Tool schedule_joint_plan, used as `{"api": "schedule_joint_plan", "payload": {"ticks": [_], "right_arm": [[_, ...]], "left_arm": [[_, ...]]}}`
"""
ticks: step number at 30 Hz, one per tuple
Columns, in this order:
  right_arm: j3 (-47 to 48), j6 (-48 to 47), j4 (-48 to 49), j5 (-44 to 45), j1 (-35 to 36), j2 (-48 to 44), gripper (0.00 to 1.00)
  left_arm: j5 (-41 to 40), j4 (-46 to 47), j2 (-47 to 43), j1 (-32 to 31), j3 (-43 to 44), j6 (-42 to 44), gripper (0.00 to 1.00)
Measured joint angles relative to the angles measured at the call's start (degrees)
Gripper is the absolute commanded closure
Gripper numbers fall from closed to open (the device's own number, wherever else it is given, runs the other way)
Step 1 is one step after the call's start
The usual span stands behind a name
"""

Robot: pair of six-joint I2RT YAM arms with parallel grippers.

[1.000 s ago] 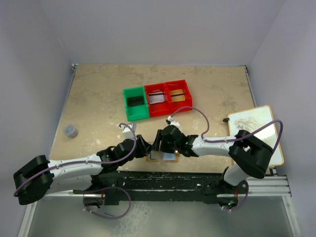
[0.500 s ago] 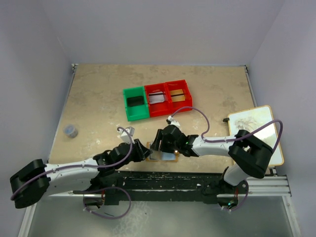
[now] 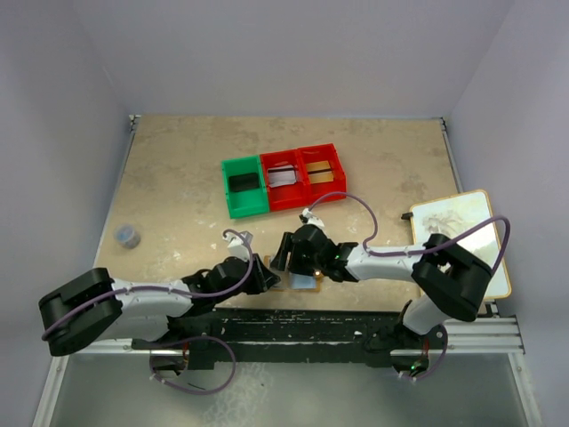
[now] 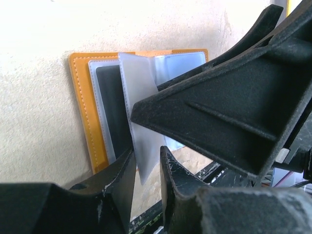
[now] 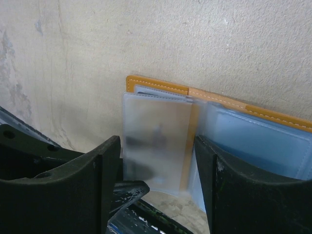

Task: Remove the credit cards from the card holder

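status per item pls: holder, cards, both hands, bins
card holder: open, lying flat.
frosted leaf: lifted up from the holder.
black card: in its pocket, not out.
left hand: jaws narrow, either side of the leaf, gap showing.
right hand: open, straddling the holder.
green bin: black item inside.
middle red bin: pale card inside.
right red bin: gold-tan card inside.

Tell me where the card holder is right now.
In the top view the card holder lies open at the near edge of the table, about mid-width, with the left gripper at its left and the right gripper over it.
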Motion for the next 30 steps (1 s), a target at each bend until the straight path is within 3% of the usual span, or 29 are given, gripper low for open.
{"api": "schedule_joint_plan", "payload": {"ticks": [4, 18, 25, 30], "right_arm": [[0.0, -0.1, -0.5, -0.2, 0.0, -0.6, 0.26], [0.0, 2.1, -14.0, 6.6, -1.1, -14.1, 0.21], [-2.3, 8.2, -26.0, 15.3, -2.2, -25.5, 0.20], [-8.5, 11.9, -32.4, 18.8, -3.5, -38.5, 0.21]], "left_arm": [[0.7, 0.5, 2.6, 0.0, 1.7, 0.7, 0.81], [3.5, 2.2, 6.5, 0.0, 5.6, 2.3, 0.79], [6.6, 3.3, 14.3, -2.5, 12.6, 3.9, 0.75], [6.9, 3.8, 19.4, -6.1, 17.6, 5.3, 0.68]]}}
